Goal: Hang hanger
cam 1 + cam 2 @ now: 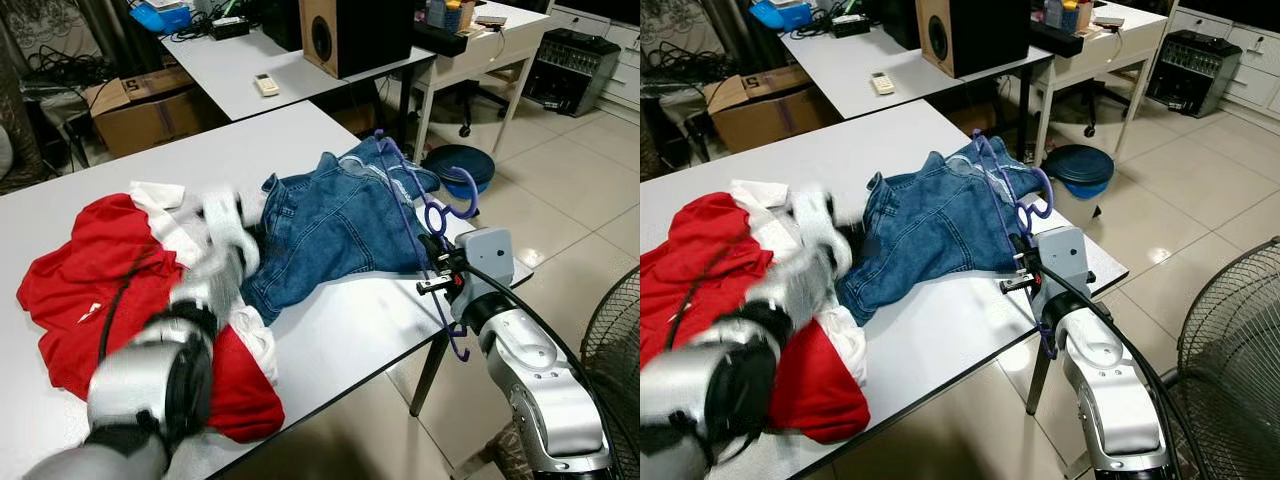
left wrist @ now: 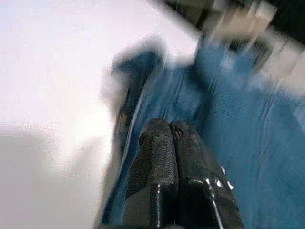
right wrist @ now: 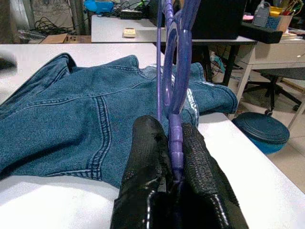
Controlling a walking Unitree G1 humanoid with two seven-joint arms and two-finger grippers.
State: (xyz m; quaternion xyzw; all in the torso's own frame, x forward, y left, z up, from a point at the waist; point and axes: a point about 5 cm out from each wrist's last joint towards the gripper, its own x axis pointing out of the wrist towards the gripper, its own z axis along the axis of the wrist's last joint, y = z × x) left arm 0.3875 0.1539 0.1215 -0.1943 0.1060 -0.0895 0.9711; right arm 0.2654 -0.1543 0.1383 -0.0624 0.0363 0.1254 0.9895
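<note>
The hanger (image 3: 172, 62) is thin purple plastic, pinched between the black fingers of the right gripper (image 3: 175, 157) at the near right corner of the table (image 1: 250, 150), its frame running up across the jeans (image 1: 330, 225) and its hook end by the gripper. It looks light and fairly stiff but springy, and smooth enough to twist in a narrow pinch, so a hold close to the hook or neck seems the safest place to carry it from. The jeans are soft, heavy denim and would likely drag if a hanger arm caught in them.

The left gripper (image 2: 172, 143) is blurred with motion; its fingers appear pressed together on nothing, just over the denim's left edge, beside a red garment (image 1: 90, 280) with white trim.

The table is white and smooth. Behind stands a second table with a speaker (image 1: 345, 30) and a remote (image 1: 266, 84); a cardboard box (image 1: 150, 105) and a blue basin (image 1: 462, 165) sit on the tiled floor (image 1: 570, 180), and a fan (image 1: 615, 350) is at the right.
</note>
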